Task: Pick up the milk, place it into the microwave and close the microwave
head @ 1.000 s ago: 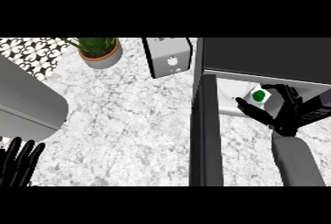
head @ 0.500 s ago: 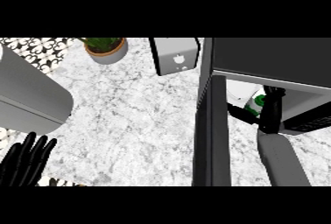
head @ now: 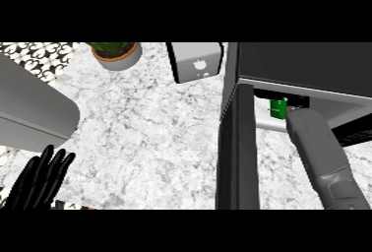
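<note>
At the right of the frame the right forearm reaches up into the microwave, whose door stands open edge-on at centre; the right hand is hidden inside, so I cannot tell whether it is open or closed. The milk, a green patch, shows just inside the opening at the forearm's tip. The left hand is held at lower left, fingers straight, above the counter's edge, with a plant at the top.
</note>
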`<move>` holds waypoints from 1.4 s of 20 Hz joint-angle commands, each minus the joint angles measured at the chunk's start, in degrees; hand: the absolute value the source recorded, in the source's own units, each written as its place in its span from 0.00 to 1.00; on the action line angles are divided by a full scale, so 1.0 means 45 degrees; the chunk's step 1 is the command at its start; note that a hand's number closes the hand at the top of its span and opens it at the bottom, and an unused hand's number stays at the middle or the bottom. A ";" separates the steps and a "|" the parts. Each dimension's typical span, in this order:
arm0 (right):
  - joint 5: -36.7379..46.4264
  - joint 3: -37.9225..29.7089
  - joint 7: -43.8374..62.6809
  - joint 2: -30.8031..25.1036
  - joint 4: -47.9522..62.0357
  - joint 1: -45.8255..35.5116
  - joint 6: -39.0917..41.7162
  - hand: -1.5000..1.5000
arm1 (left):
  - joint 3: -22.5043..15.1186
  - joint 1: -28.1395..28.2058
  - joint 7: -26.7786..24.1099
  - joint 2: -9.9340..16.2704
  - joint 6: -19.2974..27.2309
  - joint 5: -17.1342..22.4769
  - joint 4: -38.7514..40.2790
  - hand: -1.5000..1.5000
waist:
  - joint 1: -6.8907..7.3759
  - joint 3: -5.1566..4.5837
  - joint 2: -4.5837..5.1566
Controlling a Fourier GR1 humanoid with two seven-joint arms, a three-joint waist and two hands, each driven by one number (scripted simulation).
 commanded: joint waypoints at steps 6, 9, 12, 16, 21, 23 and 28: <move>-0.0166 -0.0746 -0.0059 -0.0877 0.2925 -0.1921 0.0601 0.00 | -0.0713 0.0111 -0.0097 -0.0469 0.0340 -0.0833 0.0055 0.00 | -0.0439 0.0037 0.0011; -0.0273 -0.0871 -0.0355 -0.0994 0.3573 -0.2150 0.1245 0.00 | -0.1124 0.0236 -0.0088 -0.0588 0.0340 -0.1043 -0.0192 0.00 | -0.0501 0.0041 -0.0036; -0.0318 -0.0930 -0.0912 -0.1036 0.4054 -0.2226 0.1877 0.00 | -0.1629 0.0378 0.0049 -0.0695 0.0557 -0.1196 -0.0427 0.00 | -0.0632 0.0042 -0.0086; -0.0555 -0.1285 -0.2049 -0.0563 0.4509 -0.1966 0.1631 0.00 | -0.1554 0.0131 0.0168 -0.0700 0.1079 -0.1220 -0.0178 0.00 | -0.1018 0.0025 -0.0170; -0.0818 -0.1634 -0.2512 -0.0689 0.5101 -0.1918 0.2268 0.00 | -0.1888 -0.0331 -0.0138 -0.0701 0.1207 -0.1785 0.0601 0.00 | -0.1258 0.0016 -0.0207; -0.0933 -0.1744 -0.3033 -0.0483 0.5170 -0.1699 0.2407 0.00 | -0.2293 0.0529 -0.0281 -0.0683 0.1075 -0.1820 0.0233 0.00 | -0.1338 0.0003 -0.0357; -0.1204 -0.1895 -0.4184 -0.0361 0.5435 -0.0865 0.4292 0.00 | -0.2155 0.0319 -0.0150 -0.0309 0.0715 -0.1559 0.0650 0.00 | -0.1559 -0.0002 -0.0405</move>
